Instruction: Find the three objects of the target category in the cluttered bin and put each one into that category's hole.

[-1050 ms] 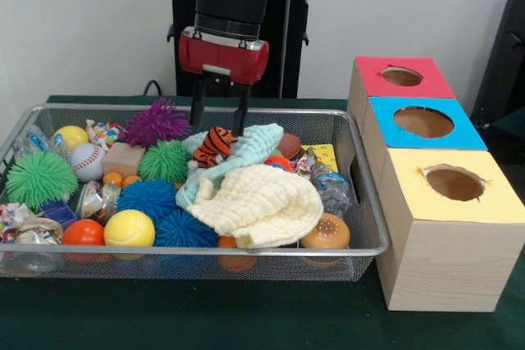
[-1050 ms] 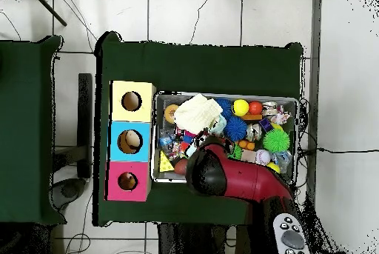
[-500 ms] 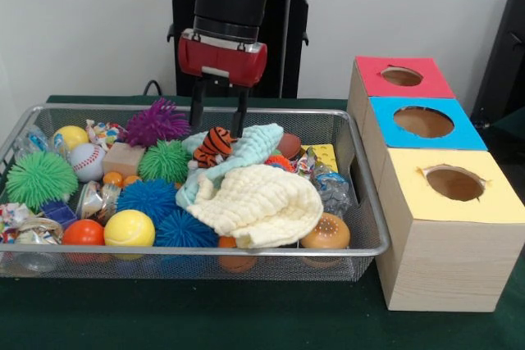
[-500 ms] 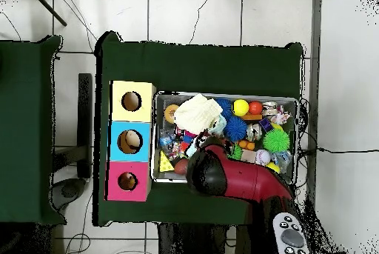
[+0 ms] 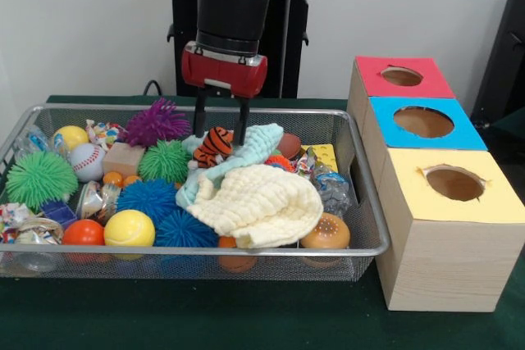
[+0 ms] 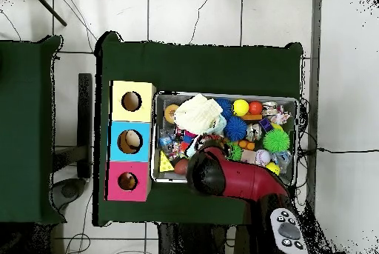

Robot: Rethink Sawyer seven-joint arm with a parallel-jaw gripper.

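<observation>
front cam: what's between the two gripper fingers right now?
In the front view, the orange-and-black striped tiger toy sits between the open fingers of the gripper, beside the pale teal cloth.

This looks like a robotics lab: a green-clothed table (image 6: 200, 66) stands on a tiled floor (image 6: 192, 18) strewn with cables (image 6: 337, 149), a plain white wall (image 5: 82, 22) behind it.

A dark green cloth is covering the worktop (image 5: 246, 321). The wire bin (image 5: 373, 227) is showing silver. Inside it, an orange toy with black stripes (image 5: 215, 144) is lying beside a pale mint cloth (image 5: 254, 147) and a cream cloth (image 5: 258, 202). Spiky balls are showing purple (image 5: 156, 123), green (image 5: 39, 178) and blue (image 5: 148, 198). The wooden boxes beside the bin are wearing red (image 5: 400, 76), blue (image 5: 423, 122) and yellow (image 5: 454, 184) tops.
</observation>
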